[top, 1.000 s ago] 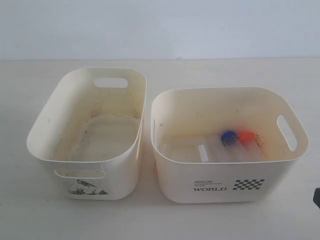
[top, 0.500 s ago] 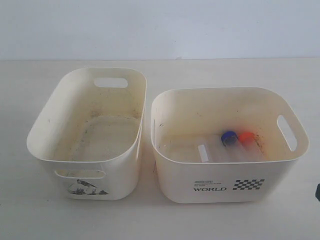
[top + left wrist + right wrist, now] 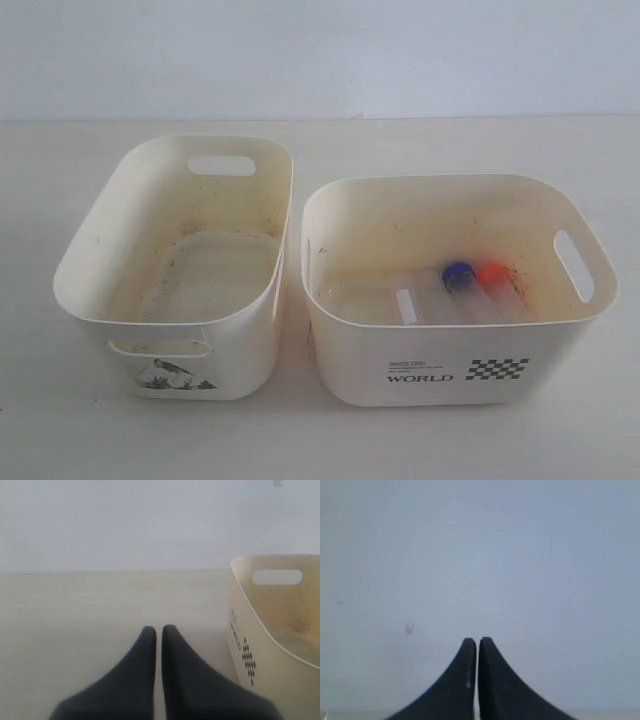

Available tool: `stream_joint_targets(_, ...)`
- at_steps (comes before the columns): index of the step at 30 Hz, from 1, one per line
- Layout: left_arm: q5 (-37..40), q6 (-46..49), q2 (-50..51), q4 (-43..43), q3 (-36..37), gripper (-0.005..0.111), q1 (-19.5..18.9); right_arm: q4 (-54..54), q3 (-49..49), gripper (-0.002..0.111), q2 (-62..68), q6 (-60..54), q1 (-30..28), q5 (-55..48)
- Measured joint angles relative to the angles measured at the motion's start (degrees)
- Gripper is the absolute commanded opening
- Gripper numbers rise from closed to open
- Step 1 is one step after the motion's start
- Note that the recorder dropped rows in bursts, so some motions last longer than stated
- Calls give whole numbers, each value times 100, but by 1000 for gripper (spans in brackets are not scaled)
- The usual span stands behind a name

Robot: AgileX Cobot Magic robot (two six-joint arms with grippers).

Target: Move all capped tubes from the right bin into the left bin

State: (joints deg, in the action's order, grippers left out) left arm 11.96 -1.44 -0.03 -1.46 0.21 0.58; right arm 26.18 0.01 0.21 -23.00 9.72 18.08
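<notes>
**Fingers (image 3: 142, 655) pressed together, tubes in the right bin**

Left gripper (image 3: 159, 629) and right gripper (image 3: 478, 640) are both closed on nothing, and neither shows in the exterior view. The tubes (image 3: 470, 298) lie flat, side by side, on the floor of the right bin (image 3: 450, 190). Their long axes run near-to-far, with the blue cap (image 3: 458, 275) and orange cap (image 3: 491, 272) at the far ends. The right arm is probably nearer. The walls are tall, so the reach should come from above. The left bin (image 3: 100, 235), just beside, holds no tube.

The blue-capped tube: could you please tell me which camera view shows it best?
The exterior view: the blue-capped tube lies in plain sight inside the right bin. Neither wrist view shows it at all.
</notes>
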Motion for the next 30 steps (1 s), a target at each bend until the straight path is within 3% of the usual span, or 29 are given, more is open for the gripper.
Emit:
stream_joint_targets(4,0,0,0,0,0,4,0,0,-17,1,0,299,0,449)
stream_joint_targets(9,0,0,0,0,0,4,0,16,-626,1,152,71,0,59)
stream_joint_targets(16,0,0,0,0,0,4,0,23,-2258,1,1877,-684,0,-1993)
stream_joint_targets(20,0,0,0,0,0,4,0,23,-2669,1,2828,-744,0,-2571)
stream_joint_targets(30,0,0,0,0,0,4,0,38,-2767,1,3759,-442,0,-1903)
